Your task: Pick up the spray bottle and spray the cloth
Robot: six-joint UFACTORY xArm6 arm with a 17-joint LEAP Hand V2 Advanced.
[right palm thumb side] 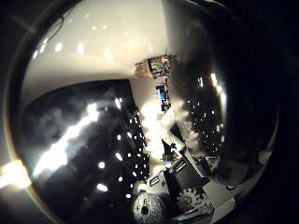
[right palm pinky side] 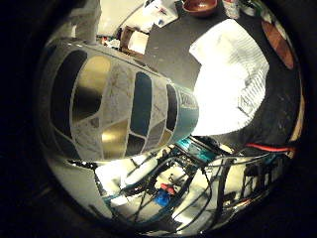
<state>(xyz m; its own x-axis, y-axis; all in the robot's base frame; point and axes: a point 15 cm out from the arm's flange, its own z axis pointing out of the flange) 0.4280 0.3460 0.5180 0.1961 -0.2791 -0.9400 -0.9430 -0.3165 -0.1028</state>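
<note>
The spray bottle (right palm pinky side: 109, 99) fills much of the little finger side palm view, close to the palm. Its body bears a label of dark, gold, teal and white panels. Its narrower end points toward the white cloth (right palm pinky side: 238, 74). The cloth lies crumpled on the dark table (right palm pinky side: 173, 50), past the bottle. Black geared parts of my hand (right palm thumb side: 168, 196) show at the edge of the thumb side palm view. That view looks out at the room and shows neither the bottle nor the cloth.
A brown bowl (right palm pinky side: 201, 7) and small boxes (right palm pinky side: 134, 40) stand at the table's far side. A brown wooden item (right palm pinky side: 280, 45) lies beyond the cloth. Equipment and stands (right palm pinky side: 168, 183) are beside the table.
</note>
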